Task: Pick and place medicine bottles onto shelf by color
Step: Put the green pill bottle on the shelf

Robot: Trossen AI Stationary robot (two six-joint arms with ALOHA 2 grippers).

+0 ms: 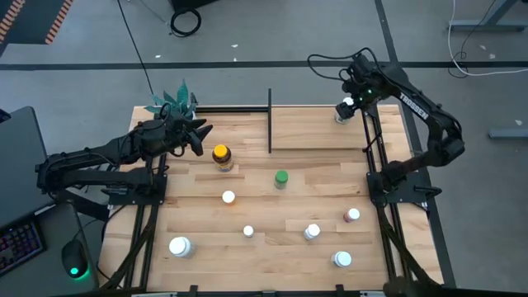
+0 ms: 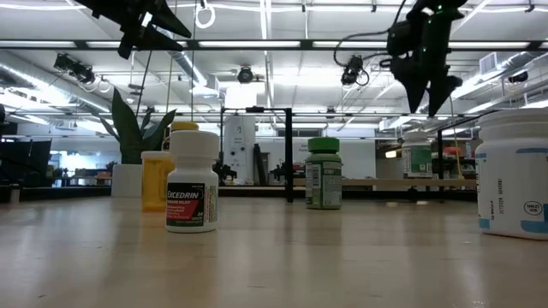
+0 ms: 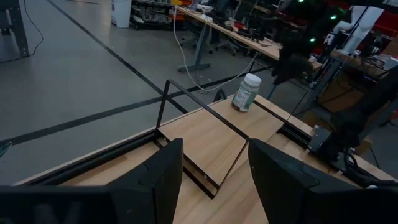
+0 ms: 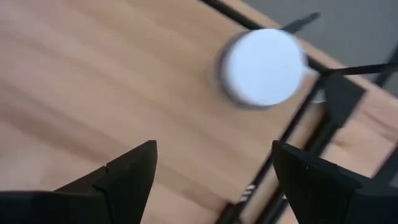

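Note:
A white-capped bottle [image 1: 341,114] stands upright on the shelf [image 1: 318,128], in its far right corner; it also shows in the right wrist view [image 4: 264,66] and the left wrist view [image 3: 247,92]. My right gripper [image 4: 214,149] is open and empty just above it [image 1: 350,102]. My left gripper [image 1: 200,137] is open and empty, raised by the amber yellow-capped bottle [image 1: 221,156]. A green-capped bottle [image 1: 281,179], a pinkish one [image 1: 352,215] and several white ones [image 1: 228,197] stand on the table.
A teal potted plant [image 1: 175,102] stands at the table's far left, behind my left arm. The shelf's black uprights [image 1: 270,120] and back rail frame the board. In the low view a white bottle [image 2: 192,181] and a large white one [image 2: 514,171] stand nearest.

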